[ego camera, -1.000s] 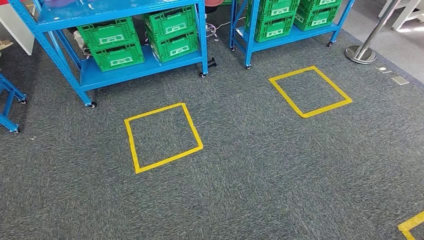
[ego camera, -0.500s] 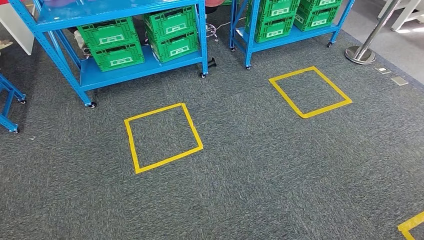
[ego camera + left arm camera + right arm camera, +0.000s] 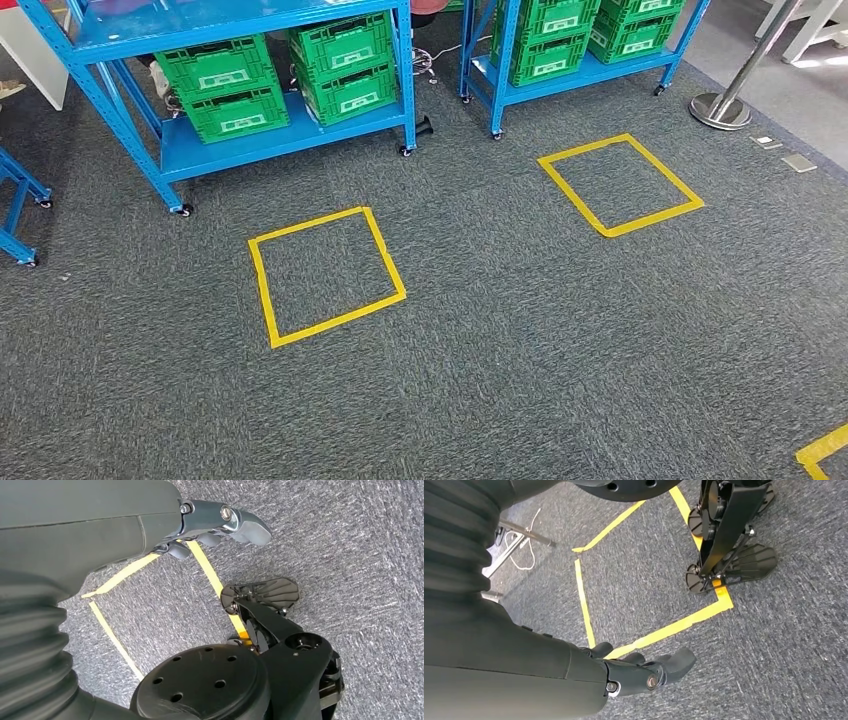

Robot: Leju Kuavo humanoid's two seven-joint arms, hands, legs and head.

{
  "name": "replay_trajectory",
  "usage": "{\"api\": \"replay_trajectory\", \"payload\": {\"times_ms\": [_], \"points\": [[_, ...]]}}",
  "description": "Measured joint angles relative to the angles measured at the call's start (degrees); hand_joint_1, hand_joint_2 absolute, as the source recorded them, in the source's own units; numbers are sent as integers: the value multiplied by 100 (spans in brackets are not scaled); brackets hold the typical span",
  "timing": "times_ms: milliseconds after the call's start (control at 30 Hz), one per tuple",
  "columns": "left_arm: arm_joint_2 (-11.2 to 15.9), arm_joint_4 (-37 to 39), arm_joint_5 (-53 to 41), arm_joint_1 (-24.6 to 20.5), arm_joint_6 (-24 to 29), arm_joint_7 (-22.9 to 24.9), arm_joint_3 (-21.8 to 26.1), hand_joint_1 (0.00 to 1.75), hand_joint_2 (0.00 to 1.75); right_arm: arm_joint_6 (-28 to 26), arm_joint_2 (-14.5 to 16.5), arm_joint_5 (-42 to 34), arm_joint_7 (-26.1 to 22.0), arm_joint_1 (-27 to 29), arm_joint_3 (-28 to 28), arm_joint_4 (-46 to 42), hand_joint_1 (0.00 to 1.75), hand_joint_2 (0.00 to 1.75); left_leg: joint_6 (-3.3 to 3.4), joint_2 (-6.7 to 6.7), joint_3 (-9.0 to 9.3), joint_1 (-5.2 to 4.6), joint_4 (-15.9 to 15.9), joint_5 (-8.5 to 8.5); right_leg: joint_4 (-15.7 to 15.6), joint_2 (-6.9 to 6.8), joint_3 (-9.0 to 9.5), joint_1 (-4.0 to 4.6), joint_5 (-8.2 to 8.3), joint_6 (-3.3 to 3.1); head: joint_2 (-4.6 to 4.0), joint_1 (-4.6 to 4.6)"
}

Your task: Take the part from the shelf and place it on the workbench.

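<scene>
I start at the fingers. In the left wrist view the left hand (image 3: 220, 527) hangs over the carpet with its fingers (image 3: 245, 525) loosely curled and nothing between them; I read it as empty and not closed on any object. In the right wrist view the right hand (image 3: 644, 672) hangs the same way, fingers (image 3: 676, 662) slightly bent and apart, holding nothing. Both wrist views look down at grey carpet (image 3: 520, 350) crossed by yellow tape lines (image 3: 664, 630). In the head view, a yellow taped square (image 3: 325, 275) lies on the carpet in front of the nearer blue shelf (image 3: 255, 140), and a second taped square (image 3: 620, 185) lies in front of the further blue shelf (image 3: 590, 65). Green crates (image 3: 225, 85) stand on the lower level of the nearer shelf, and more green crates (image 3: 560, 35) on the other. I cannot identify the part itself: it may be in one of the crates or on an upper level, but the views do not settle that. The worktop cannot be located from here. My assessment: the task is at its opening stage. The approach to the shelf, the grasp, the carry and the placement all remain.
</scene>
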Motion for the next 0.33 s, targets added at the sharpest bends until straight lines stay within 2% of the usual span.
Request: {"api": "replay_trajectory", "payload": {"times_ms": [67,333], "points": [[10,-13,13,10,-1,-8,-29,0,175,0,-8,-19,0,9,40,-13,0,0,0,0,2,0,0,0,0,0,2,0,0,0,0,0],[24,-44,16,37,-1,-13,-59,0,175,0,-31,-26,0,14,108,-28,0,0,-1,0,8,0,0,-1,0,0,7,0,-1,0,0,0]]}}
